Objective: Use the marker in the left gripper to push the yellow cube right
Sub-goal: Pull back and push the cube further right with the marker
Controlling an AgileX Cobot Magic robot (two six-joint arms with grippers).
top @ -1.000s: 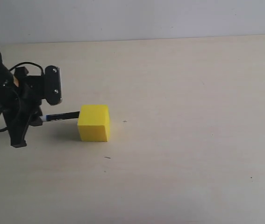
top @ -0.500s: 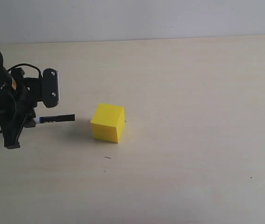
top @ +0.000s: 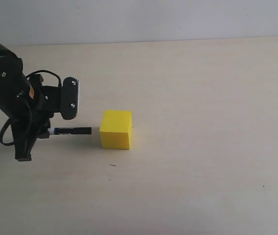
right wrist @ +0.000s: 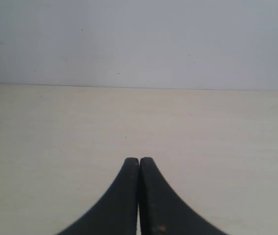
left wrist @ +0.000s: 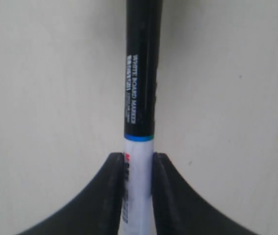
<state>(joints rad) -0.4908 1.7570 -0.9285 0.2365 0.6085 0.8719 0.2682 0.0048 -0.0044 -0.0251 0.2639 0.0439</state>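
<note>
- The marker (left wrist: 139, 73) runs out of the left wrist view ahead of the left gripper (left wrist: 138, 160), so its far tip is unseen.
- The smaller print on its cap is too blurred to read.
- The right gripper (right wrist: 139, 164) is cut off just behind its fingertips.

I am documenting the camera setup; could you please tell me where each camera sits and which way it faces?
Exterior view: off the arms, looking down across the table at the yellow cube; the left gripper shows at left.
Left wrist view: on the left wrist, looking along the marker at the table; both fingers show.
Right wrist view: on the right wrist, facing the wall; the shut right gripper shows.
Shared: exterior and left wrist views both show the gripped marker.
</note>
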